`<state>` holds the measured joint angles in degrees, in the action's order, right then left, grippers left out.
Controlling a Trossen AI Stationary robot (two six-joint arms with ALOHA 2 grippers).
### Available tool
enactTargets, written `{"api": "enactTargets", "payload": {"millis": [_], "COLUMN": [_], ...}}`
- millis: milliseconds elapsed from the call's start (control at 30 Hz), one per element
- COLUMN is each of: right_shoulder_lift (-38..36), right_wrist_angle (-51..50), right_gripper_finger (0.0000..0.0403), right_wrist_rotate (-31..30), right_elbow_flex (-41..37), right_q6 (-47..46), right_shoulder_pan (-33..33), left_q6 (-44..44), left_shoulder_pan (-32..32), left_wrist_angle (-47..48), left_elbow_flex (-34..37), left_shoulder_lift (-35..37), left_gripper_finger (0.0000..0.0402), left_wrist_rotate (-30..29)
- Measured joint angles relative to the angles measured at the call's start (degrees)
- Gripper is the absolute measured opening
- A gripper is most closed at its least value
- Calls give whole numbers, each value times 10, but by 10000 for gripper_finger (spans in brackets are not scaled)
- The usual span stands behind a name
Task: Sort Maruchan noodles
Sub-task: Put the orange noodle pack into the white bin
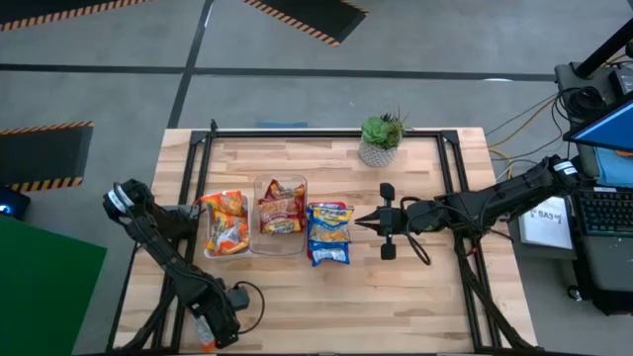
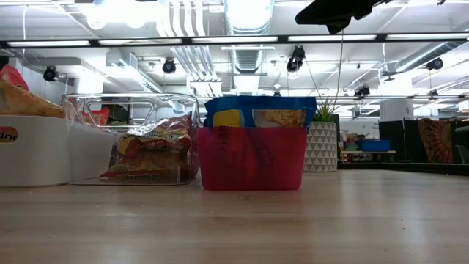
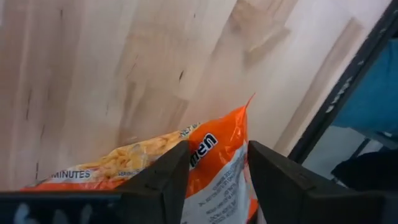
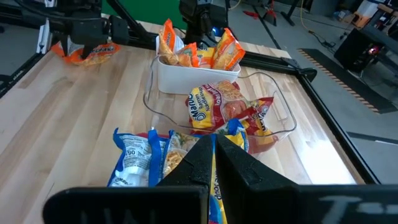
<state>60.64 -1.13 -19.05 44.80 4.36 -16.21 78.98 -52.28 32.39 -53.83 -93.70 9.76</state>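
Maruchan packets are sorted into three trays in the middle of the table. Orange ones stand in the white tray (image 1: 210, 247), red ones lie in the clear tray (image 1: 259, 188), and blue ones fill the red tray (image 2: 253, 165). The blue packets (image 1: 328, 234) also show in the right wrist view (image 4: 134, 158). My left gripper (image 3: 217, 148) is at the table's near left corner, closing on one more orange packet (image 1: 203, 331). My right gripper (image 4: 211, 152) is shut and empty. It points at the red tray from the right and is well above the table. My left gripper has the orange packet between its two fingers (image 3: 171, 171), at the packet's orange printed end (image 3: 214, 155). A corner of that end (image 3: 247, 106) sticks out past the fingertips. The packet lies on the table under the gripper (image 4: 87, 53).
A small potted plant (image 1: 379, 140) stands at the table's far edge. Black frame rails (image 1: 450, 168) run along the left, right and far sides. Bare wood lies along the near edge and right of the red tray. A monitor and keyboard (image 1: 603, 208) sit off the right side.
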Motion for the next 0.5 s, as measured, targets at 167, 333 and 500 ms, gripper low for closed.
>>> {"api": "enactTargets", "payload": {"millis": [167,333,500], "right_shoulder_lift": [0,0,3], "right_wrist_angle": [0,1,2], "right_gripper_finger": [9,9,9], "right_wrist_rotate": [0,0,0], "right_elbow_flex": [0,0,0], "right_q6": [0,0,-7], "right_shoulder_pan": [0,0,0], "left_q6": [-10,-40,-110], "left_shoulder_pan": [-10,-13,-17], "left_wrist_angle": [-3,1,8], "left_elbow_flex": [11,6,-27], "left_shoulder_lift": [0,0,14], "left_gripper_finger": [88,13,6], "left_wrist_rotate": [17,11,-97]}}
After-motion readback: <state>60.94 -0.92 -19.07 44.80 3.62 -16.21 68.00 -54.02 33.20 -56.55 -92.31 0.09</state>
